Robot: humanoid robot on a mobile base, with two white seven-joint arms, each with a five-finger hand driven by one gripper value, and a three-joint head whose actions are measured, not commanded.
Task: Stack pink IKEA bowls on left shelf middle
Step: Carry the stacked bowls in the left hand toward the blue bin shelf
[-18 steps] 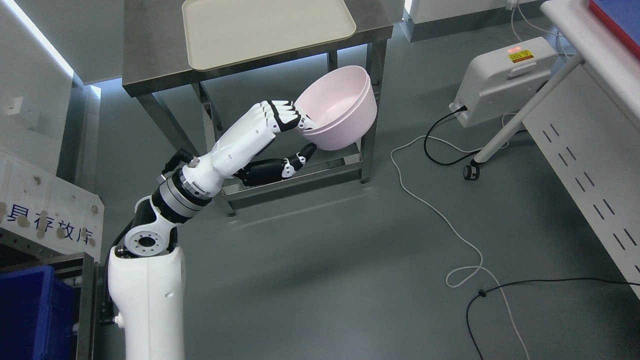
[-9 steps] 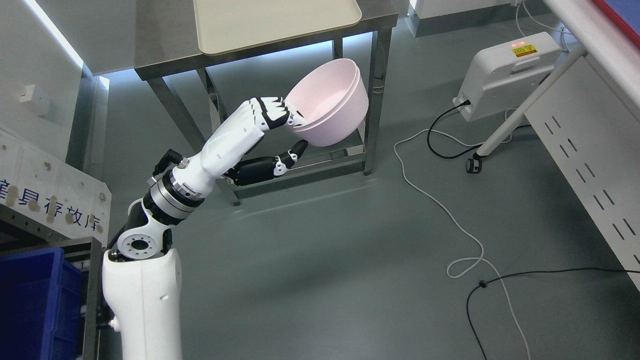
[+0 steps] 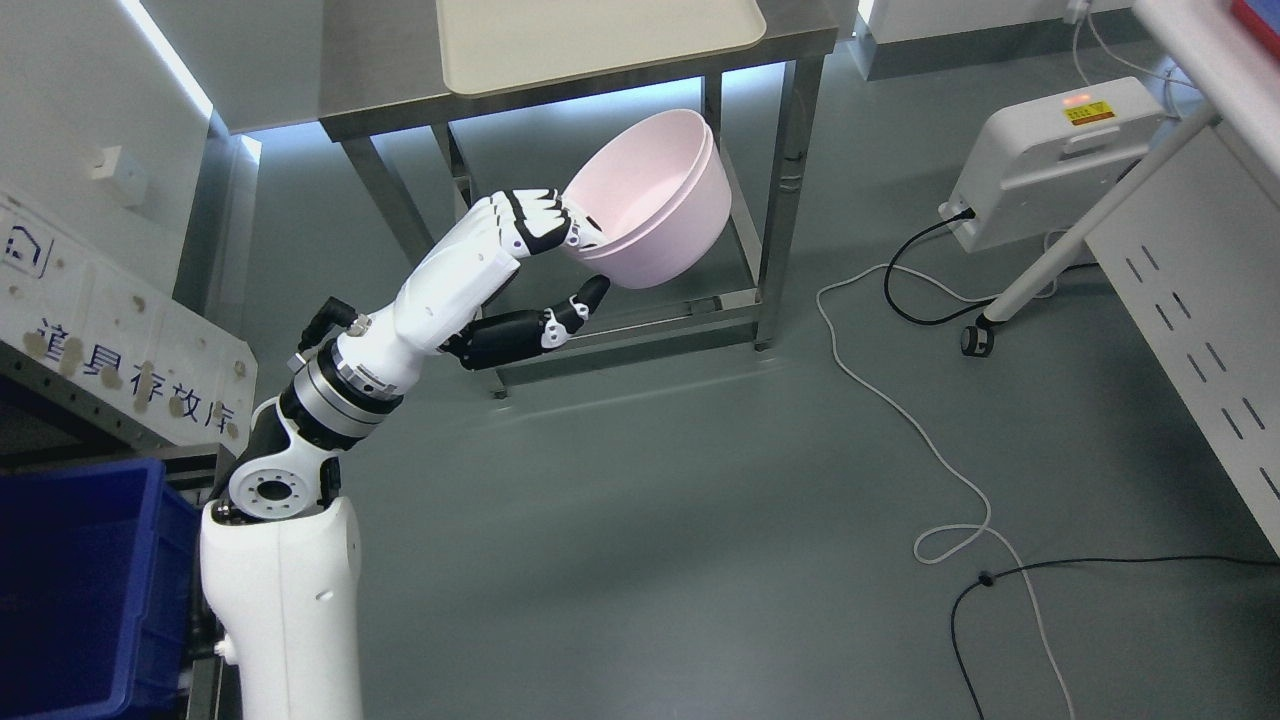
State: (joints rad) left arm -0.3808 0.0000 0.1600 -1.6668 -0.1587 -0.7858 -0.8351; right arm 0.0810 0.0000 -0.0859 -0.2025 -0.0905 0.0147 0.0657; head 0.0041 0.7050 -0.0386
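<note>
Your left hand [image 3: 545,265] is clamped on the pink bowls [image 3: 650,200]: the white fingers [image 3: 535,218] curl over the near rim while the dark thumb [image 3: 585,297] presses up against the underside. You can see a double rim line, so two bowls sit nested one inside the other, tilted with the opening facing up and toward the camera. The bowls hang in the air in front of the steel tabletop [image 3: 380,80], just below its front edge and between its legs, touching nothing but your hand. A cream tray [image 3: 590,35] lies flat on that tabletop. Your left arm rises from the lower left of the head view, bent at the elbow and reaching up and right. At the left edge you have a blue bin [image 3: 80,580] and, above it, a white sign panel [image 3: 120,350] with printed characters. A white box [image 3: 1050,160] stands on the floor at the right, with a white cable [image 3: 900,420] snaking across the grey floor [image 3: 650,520].
</note>
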